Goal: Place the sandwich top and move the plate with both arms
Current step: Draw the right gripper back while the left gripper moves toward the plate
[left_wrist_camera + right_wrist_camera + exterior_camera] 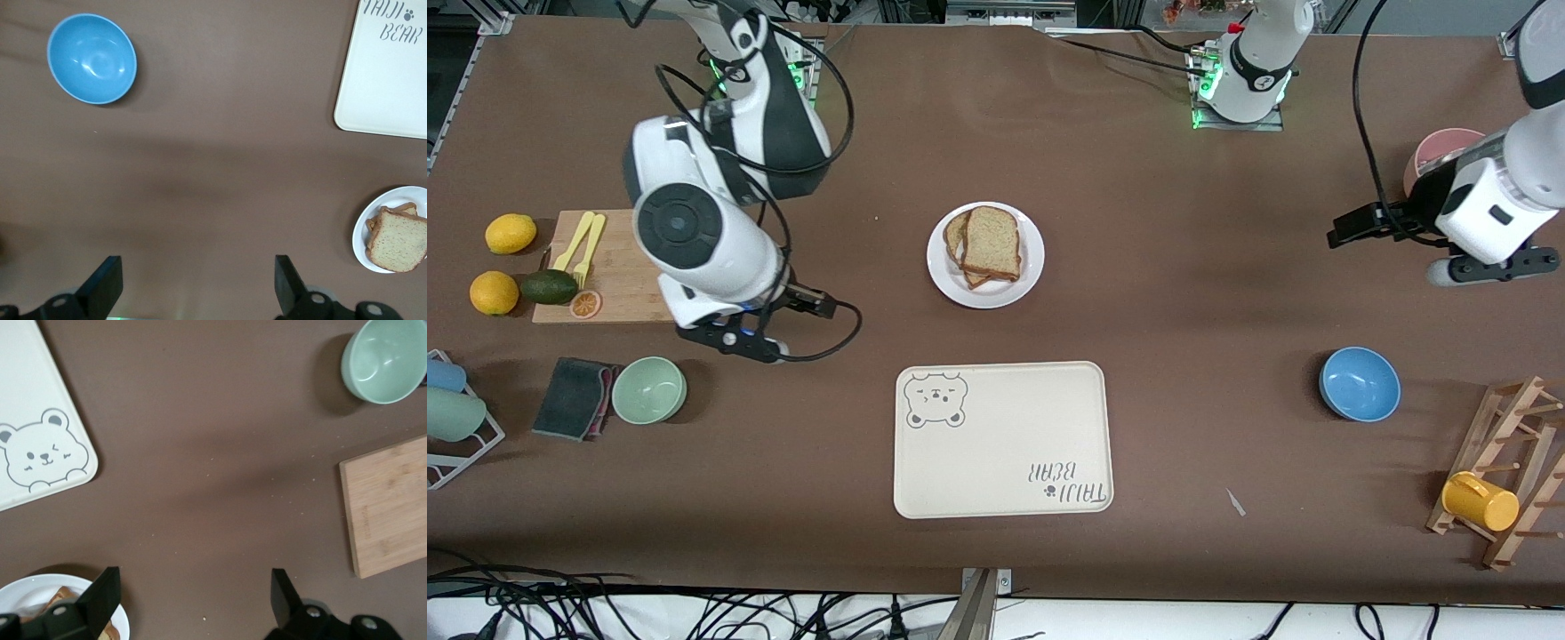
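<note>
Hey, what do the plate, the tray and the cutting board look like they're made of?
Plate: probably glazed ceramic, glossy white with highlights. Tray: likely matte plastic or melamine, cream with a printed bear. Cutting board: wood, maybe bamboo, with pale visible grain.

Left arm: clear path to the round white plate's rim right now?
Probably yes. The left gripper, open and empty, hangs over bare brown table toward the left arm's end. Nothing stands between it and the round glossy white plate; the blue bowl lies nearer the front camera, off that line.

Probably a robotics lab: bolted arm bases (1240, 80), metal framing and loose cables (605, 609) edge the table (1183, 267).
</note>
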`<act>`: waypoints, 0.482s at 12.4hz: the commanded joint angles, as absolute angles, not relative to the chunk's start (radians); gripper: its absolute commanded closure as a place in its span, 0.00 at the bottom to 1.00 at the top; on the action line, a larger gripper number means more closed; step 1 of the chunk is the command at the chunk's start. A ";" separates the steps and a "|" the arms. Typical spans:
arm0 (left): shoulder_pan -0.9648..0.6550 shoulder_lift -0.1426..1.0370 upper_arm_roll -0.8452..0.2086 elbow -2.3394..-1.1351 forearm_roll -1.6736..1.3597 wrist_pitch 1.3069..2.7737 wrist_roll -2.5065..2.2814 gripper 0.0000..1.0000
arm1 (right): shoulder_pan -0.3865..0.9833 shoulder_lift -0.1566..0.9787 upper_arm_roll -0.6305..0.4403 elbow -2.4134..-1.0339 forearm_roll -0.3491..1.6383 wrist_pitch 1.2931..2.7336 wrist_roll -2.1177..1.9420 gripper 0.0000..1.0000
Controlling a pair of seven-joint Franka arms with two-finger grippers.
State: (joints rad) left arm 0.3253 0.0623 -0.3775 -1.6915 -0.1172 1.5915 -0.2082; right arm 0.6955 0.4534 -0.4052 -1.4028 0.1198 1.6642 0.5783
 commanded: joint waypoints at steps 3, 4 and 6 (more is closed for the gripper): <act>0.324 -0.008 -0.406 -1.822 -0.098 1.710 -0.239 0.00 | 0.623 0.361 -0.422 -1.425 0.193 1.594 0.444 0.00; 0.322 -0.008 -0.414 -1.824 -0.068 1.710 -0.245 0.00 | 0.571 0.350 -0.408 -1.427 0.195 1.589 0.383 0.00; 0.322 -0.008 -0.451 -1.873 -0.066 1.762 -0.293 0.00 | 0.537 0.321 -0.394 -1.427 0.192 1.556 0.350 0.00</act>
